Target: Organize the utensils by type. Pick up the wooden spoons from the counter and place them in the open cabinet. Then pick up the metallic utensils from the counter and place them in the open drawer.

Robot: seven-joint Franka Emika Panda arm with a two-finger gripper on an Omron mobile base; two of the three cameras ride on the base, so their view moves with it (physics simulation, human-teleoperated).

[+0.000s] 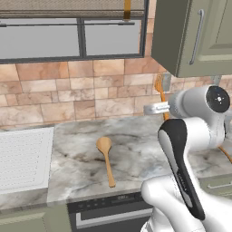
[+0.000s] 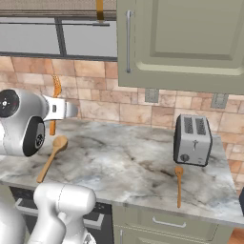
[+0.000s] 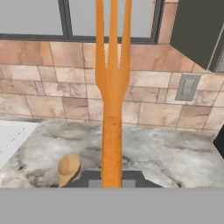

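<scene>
I have the gripper point(image 3: 111, 176) pressed together on the handle of an orange-tan wooden utensil with three long prongs point(image 3: 113, 87). It stands upright, prongs upward, in front of the tiled wall.

I take the silver two-slot toaster point(image 2: 192, 139) as my landmark. The gripper hangs above the grey-white marbled stone counter point(image 2: 128, 162), well to the left of the toaster. The long wooden spoon with the big round bowl point(image 2: 52, 157) lies flat on the counter, also well left of the toaster and just below the gripper. The shorter slim wooden spoon point(image 2: 178, 185) lies just in front of the toaster, near the counter edge. The pale sage-green wall cabinet point(image 2: 190, 43) with the long metal bar handle hangs above the toaster. From these views I cannot see its shelves.

I judge the step in hand to be carrying this wooden piece to the cabinet. To do it well, I would first lift higher, so that the handle end passes over the toaster. Then I would move right toward the cabinet opening. The prongs reach far above the hand, so I would tilt them forward before entering, otherwise they may hit the cabinet's lower edge or its door. I would let go only when the piece rests on a shelf.
</scene>
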